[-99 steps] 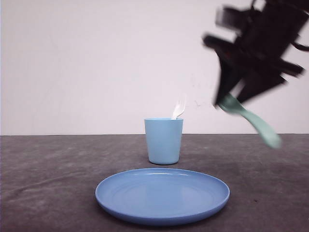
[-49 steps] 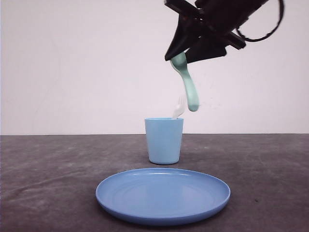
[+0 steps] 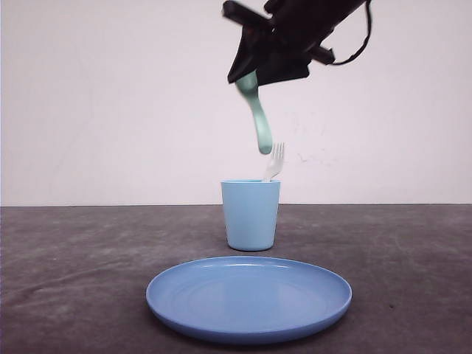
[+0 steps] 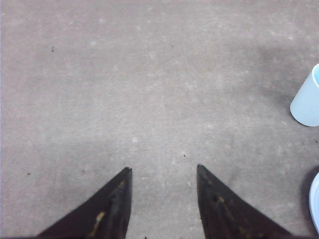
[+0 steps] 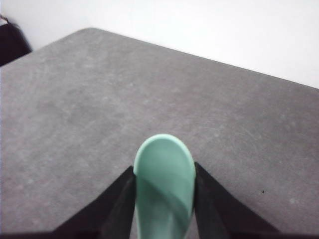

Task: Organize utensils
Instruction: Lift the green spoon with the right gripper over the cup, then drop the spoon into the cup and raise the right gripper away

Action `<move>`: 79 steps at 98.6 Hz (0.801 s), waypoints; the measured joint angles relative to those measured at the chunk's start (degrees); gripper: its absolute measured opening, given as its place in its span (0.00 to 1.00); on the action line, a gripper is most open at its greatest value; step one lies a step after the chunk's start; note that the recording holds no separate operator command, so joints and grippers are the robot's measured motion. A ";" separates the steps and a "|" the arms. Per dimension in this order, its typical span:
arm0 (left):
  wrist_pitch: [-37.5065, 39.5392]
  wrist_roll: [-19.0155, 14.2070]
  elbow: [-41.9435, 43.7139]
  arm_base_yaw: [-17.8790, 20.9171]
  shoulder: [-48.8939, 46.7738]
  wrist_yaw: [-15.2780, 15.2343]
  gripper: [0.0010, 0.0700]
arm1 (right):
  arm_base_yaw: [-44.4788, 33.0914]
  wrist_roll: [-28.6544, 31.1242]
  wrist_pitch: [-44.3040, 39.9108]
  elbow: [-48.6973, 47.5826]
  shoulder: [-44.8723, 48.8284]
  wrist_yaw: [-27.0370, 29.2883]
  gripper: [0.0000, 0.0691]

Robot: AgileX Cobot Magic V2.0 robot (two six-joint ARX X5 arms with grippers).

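The mint-green spoon (image 3: 257, 118) hangs handle-down in the right end effector (image 3: 251, 74), above the light blue cup (image 3: 251, 215). The white fork (image 3: 274, 162) stands inside, leaning toward 1 o'clock. The left end effector (image 4: 162, 174) is spread wide over the bench (image 4: 149, 74).

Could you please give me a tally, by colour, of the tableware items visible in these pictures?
Blue: 2, the light blue cup and the round blue plate.
White: 1, the fork standing in the cup.
Mint green: 1, the spoon held by the right gripper above the cup.
Total: 4
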 joint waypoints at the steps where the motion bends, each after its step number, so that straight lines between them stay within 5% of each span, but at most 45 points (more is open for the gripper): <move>1: 0.00 0.00 0.00 0.00 0.00 0.00 0.33 | 0.00 -0.17 0.07 0.15 0.26 0.00 0.23; 40: 0.00 0.00 0.00 0.00 0.00 0.00 0.33 | 0.04 -3.58 4.28 2.51 7.89 -0.13 0.26; 58: 0.00 0.02 0.00 0.00 0.00 0.00 0.33 | 0.11 -3.69 3.87 2.51 8.33 -0.15 0.39; 79: -0.02 0.22 0.00 0.00 0.02 0.00 0.33 | 0.15 -4.66 3.52 2.51 8.61 -0.15 0.42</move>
